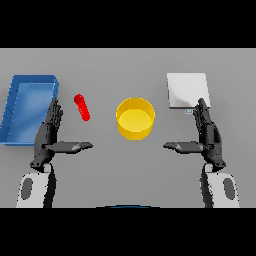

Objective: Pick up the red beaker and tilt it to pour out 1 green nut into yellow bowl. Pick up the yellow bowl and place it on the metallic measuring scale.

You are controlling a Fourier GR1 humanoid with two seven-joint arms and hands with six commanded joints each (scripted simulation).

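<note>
Nearest me, both of my arms reach up from the six o'clock edge of the tabletop (125,70), and neither has begun anything: my left robot hand (49,134) sits at about eight o'clock of the yellow bowl (135,118), fingers straight and relaxed, thumb stuck out toward the centre, holding nothing and touching nothing. My right robot hand (206,134) mirrors it at about four o'clock of the bowl, fingers equally spread, thumb pointing inward, empty as well. I read that pose as a ready stance, palms facing the working space between them so either one can go in. Moving out, the yellow bowl stands upright in the middle, mouth open to me, well placed to catch a pour; I see no nut inside it. The red beaker (82,107) is at nine o'clock of the bowl, near but apart from it, close to my left fingertips, appearing tilted or lying over; I cannot tell whether any green nut is in it. That puts it on my left side, so the left looks the natural one to take it. Farther off, the blue bin (15,107) lies at my ten o'clock, and the metallic measuring scale (187,90) at two o'clock, just beyond my right fingertips, ready for the bowl later.
</note>
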